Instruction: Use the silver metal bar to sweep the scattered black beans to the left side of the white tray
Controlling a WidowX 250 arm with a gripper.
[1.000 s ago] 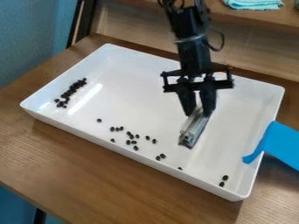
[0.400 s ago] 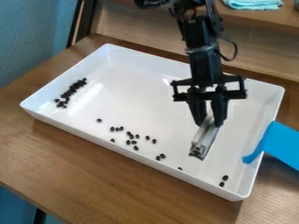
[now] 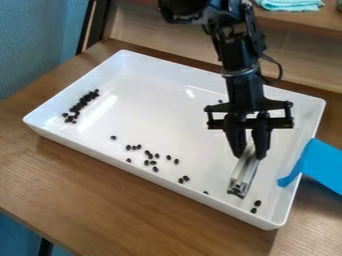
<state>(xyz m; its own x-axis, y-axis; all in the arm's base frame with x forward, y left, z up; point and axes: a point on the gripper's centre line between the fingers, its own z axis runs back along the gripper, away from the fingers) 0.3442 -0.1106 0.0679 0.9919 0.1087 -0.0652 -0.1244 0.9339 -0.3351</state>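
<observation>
Gripper [image 3: 250, 154]: pinched on a pale metal bar [image 3: 244, 174], held aslant inside the white tray [image 3: 155, 129]. Bar: carried over the last second towards the tray's near right corner, its lower end now placed just beside two dark beans [image 3: 257, 203]. Loose beans [image 3: 150, 156] along the near edge, and bean heap [image 3: 81, 106] by the left edge: left unmoved. Judged effect on the work: the corner pair is brought nearly within the bar's reach; no gathering is yet achieved.
</observation>
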